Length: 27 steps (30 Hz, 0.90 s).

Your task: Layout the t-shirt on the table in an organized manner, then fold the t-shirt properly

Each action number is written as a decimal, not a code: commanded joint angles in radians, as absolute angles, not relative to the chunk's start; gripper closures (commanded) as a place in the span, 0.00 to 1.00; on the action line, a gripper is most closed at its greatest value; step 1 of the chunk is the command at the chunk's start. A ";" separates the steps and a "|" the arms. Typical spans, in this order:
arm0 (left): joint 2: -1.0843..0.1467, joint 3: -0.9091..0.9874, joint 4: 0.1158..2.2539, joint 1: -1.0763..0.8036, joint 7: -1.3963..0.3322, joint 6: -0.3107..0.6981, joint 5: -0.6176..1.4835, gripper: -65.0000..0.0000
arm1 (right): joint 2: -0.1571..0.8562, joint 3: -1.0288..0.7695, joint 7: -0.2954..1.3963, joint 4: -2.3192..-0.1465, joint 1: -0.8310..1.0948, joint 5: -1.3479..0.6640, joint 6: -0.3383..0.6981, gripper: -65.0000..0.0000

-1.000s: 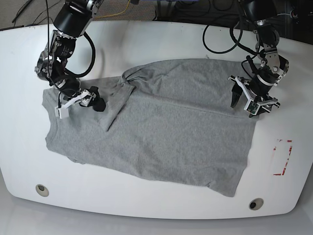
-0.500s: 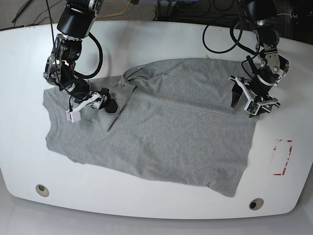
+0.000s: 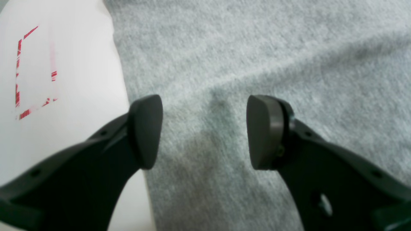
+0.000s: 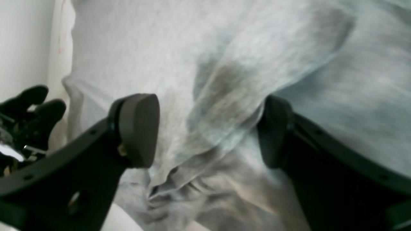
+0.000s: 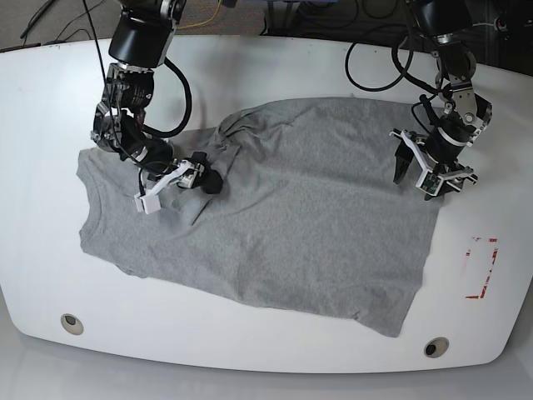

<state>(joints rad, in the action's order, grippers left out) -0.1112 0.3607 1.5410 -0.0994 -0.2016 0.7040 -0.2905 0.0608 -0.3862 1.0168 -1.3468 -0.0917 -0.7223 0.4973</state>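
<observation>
Grey t-shirt (image 5: 275,225) lies spread across the table's (image 5: 266,67) middle, bunched near its far edge. Both grippers, left (image 5: 426,171) and right (image 5: 179,187), gape wide over it, holding nothing.

white table (image 5: 275,58), grey t-shirt (image 5: 291,242) spread

Black arms, looped cables, matte black fingers (image 3: 146,131).
</observation>
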 commanded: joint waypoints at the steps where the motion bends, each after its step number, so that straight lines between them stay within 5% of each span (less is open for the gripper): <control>1: -0.120 0.363 1.557 -0.085 -0.177 0.698 -0.272 0.40 | 0.056 -0.383 1.013 -1.360 -0.110 -0.740 0.501 0.32; 14: -0.120 0.363 1.557 -0.085 -0.177 0.698 -0.272 0.40 | 0.038 -0.381 1.013 -1.360 -0.145 -0.734 0.501 0.40; 22: -0.140 0.363 1.557 -0.087 -0.177 0.698 -0.271 0.40 | 0.041 -0.381 1.012 -1.359 -0.168 -0.731 0.501 0.59; 27: -0.140 0.363 1.555 -0.087 -0.177 0.698 -0.269 0.40 | 0.041 -0.381 1.012 -1.359 -0.182 -0.684 0.503 0.82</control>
<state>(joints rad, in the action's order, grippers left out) -0.1326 0.3607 1.5406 -0.0994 -0.2016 0.6975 -0.2882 0.0338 -0.3813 1.0279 -1.3441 -0.1547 -0.6819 0.4965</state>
